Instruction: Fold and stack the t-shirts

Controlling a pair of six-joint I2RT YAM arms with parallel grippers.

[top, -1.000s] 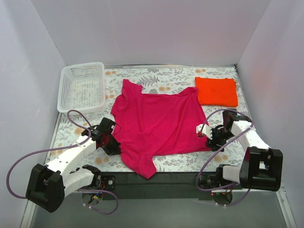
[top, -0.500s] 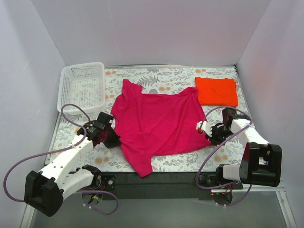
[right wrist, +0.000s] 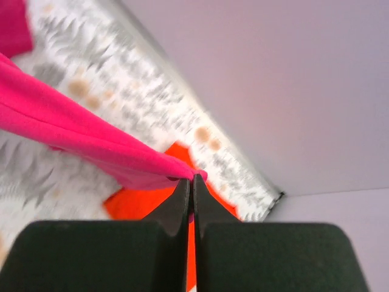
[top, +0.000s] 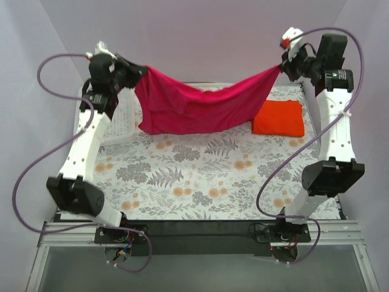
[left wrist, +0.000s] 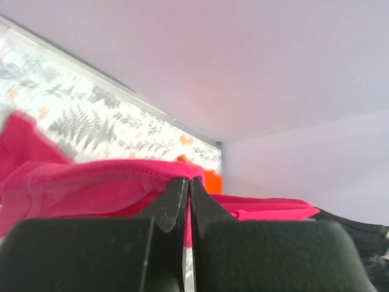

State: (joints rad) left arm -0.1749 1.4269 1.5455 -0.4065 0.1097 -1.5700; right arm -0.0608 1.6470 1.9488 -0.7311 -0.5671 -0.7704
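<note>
The left gripper [top: 134, 76] and the right gripper [top: 281, 66] are each being kept pressed together on an end of the magenta-pink t-shirt [top: 194, 106]. The cloth is being held slung between them above the table [top: 200, 176], with its long axis running left to right and its middle sagging. The folded orange-red t-shirt [top: 278, 117] is being left below, nearer the right arm.

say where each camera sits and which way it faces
Top: above, behind the bases, looking down at the table; left arm and right arm show.
Left wrist: behind the shut left pincer, facing along the pink shirt to the far corner.
Right wrist: behind the shut right pincer, facing down at the orange shirt.
Shared: both shirts, every view.
</note>
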